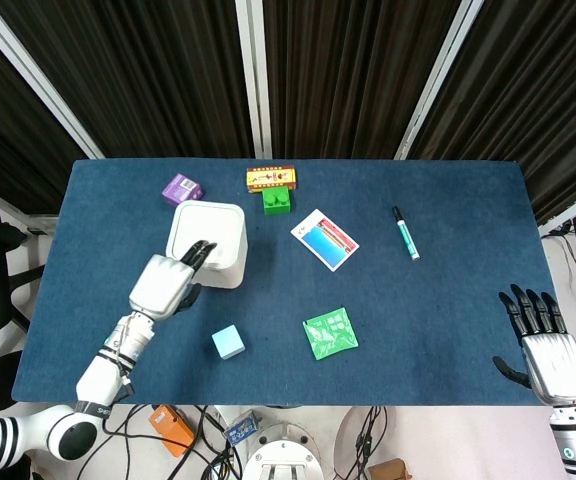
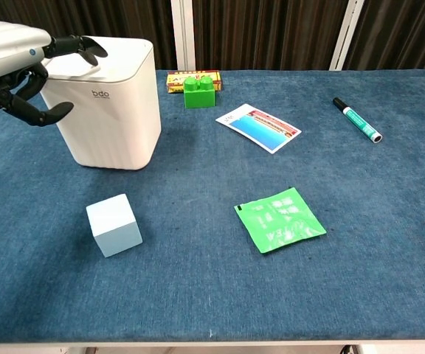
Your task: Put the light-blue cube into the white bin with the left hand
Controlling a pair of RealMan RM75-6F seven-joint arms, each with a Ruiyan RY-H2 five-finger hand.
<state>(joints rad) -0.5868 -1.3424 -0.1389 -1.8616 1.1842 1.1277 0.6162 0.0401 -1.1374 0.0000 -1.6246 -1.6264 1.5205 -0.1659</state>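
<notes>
The light-blue cube (image 1: pixel 228 342) (image 2: pixel 113 225) sits alone on the blue table, in front of the white bin (image 1: pixel 211 235) (image 2: pixel 113 103). My left hand (image 1: pixel 170 281) (image 2: pixel 22 70) hovers over the bin's near left corner, its fingers spread above the closed lid and holding nothing. The cube lies well in front of that hand and to its right. My right hand (image 1: pixel 543 336) is held open above the table's near right edge, far from the cube; the chest view does not show it.
A green sachet (image 1: pixel 329 333) lies right of the cube. A printed card (image 1: pixel 324 239), a teal marker (image 1: pixel 405 233), a green brick (image 1: pixel 277 200) before a yellow box (image 1: pixel 271 178), and a purple box (image 1: pixel 182 187) lie further back.
</notes>
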